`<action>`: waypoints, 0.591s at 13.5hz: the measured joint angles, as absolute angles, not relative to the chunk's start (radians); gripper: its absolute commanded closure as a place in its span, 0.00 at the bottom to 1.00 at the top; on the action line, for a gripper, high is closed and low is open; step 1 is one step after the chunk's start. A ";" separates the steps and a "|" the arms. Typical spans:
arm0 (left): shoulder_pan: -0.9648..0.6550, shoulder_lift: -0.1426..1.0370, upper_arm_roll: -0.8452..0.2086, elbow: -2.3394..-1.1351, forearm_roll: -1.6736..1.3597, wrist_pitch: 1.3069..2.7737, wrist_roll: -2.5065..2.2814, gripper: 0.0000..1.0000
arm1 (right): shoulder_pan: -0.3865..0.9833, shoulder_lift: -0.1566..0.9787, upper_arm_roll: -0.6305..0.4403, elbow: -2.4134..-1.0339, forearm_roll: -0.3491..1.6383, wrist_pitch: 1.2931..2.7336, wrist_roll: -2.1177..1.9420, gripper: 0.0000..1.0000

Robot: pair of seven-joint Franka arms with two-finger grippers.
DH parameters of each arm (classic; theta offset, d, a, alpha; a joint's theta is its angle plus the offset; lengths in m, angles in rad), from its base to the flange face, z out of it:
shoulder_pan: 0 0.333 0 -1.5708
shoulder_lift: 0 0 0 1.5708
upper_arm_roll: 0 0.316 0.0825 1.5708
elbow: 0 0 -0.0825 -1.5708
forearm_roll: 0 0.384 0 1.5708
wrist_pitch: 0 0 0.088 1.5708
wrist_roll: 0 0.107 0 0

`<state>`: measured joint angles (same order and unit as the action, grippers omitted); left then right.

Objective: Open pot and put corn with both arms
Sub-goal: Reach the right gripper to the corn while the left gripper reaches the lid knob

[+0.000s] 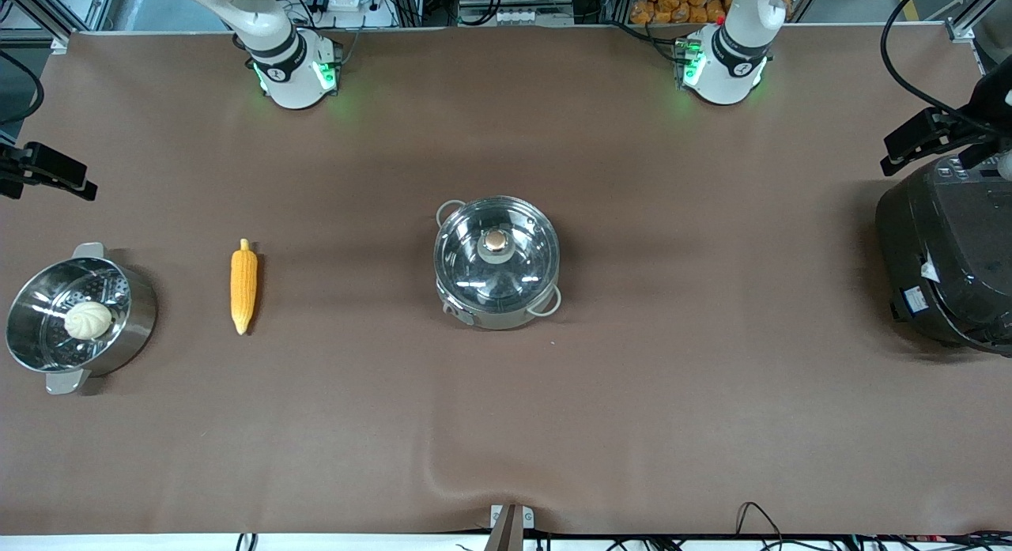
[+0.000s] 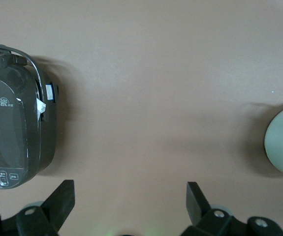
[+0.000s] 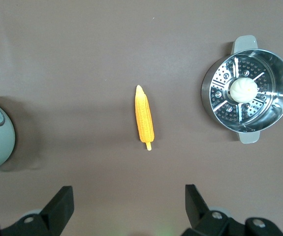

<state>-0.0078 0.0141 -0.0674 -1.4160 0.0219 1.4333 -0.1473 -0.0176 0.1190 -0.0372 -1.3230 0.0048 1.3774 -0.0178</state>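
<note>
Steel pot point(image 1: 496, 260) stays lidded; corn point(image 1: 243, 285) lies beside it; we hold left gripper point(image 2: 130, 201) and right gripper point(image 3: 129, 206) jaws apart.

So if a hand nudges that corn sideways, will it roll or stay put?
Lying on its side on the flat cloth, the corn looks round, so it probably rolls. Its taper suggests it would curve toward the pointed tip. It seems stiff, unlikely to flop.

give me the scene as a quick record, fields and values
pot: pot at mid-table, glass lid on
corn: corn lying on the table between pot and steamer pot
bun: bun inside the steamer pot
rice cooker: rice cooker at the left arm's end
left hand: left hand open, up over bare table
right hand: right hand open, up over table near the corn
progress: nothing grasped yet
</note>
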 measured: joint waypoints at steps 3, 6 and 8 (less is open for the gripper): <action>-0.008 0.014 -0.068 -1.417 0.022 1.433 -0.147 0.00 | -0.018 0.119 -0.037 -1.323 0.005 1.378 -0.018 0.00; -0.008 0.015 -0.068 -1.417 0.022 1.433 -0.147 0.00 | -0.017 0.119 -0.037 -1.323 0.005 1.378 -0.018 0.00; -0.008 0.023 -0.070 -1.418 0.022 1.434 -0.146 0.00 | -0.016 0.119 -0.037 -1.323 0.005 1.378 -0.018 0.00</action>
